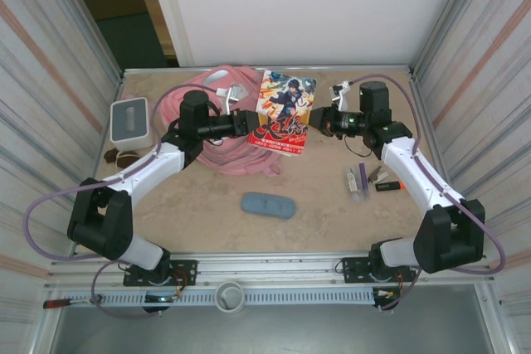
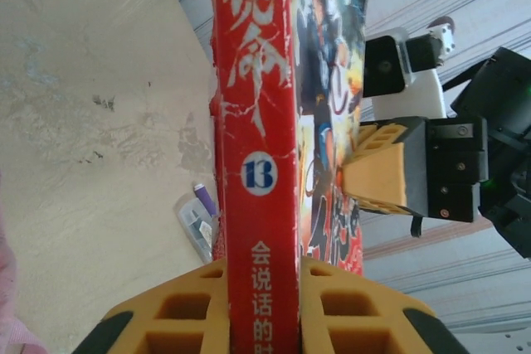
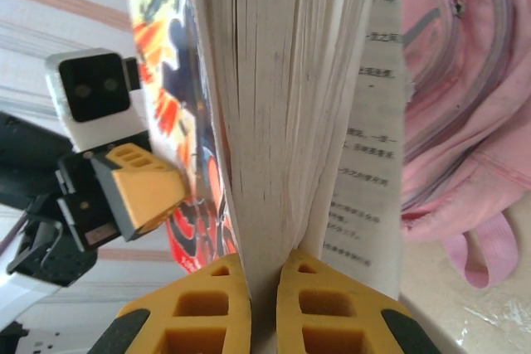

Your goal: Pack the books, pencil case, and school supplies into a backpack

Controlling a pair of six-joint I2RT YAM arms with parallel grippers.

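My left gripper (image 2: 261, 275) pinches the comic book (image 1: 284, 113) by its red spine, my right gripper (image 3: 264, 263) its page edges. I judge it light and floppy, so the spine holds surest.

The comic book (image 1: 284, 113) has a glossy printed card cover, its red spine (image 2: 255, 122) scuffed with white creases, while its page edges (image 3: 274, 97) are matt, off-white paper with a slightly rough grain. The backpack (image 3: 465, 138) is soft pink woven cloth with a faint sheen, the pencil case (image 1: 268, 205) looks matt blue-grey, and the box (image 1: 129, 119) is smooth white plastic. The fingers (image 2: 178, 317) of the left gripper (image 2: 261, 271) are matt orange plastic, and the table (image 1: 332, 221) is a dull, mottled beige surface
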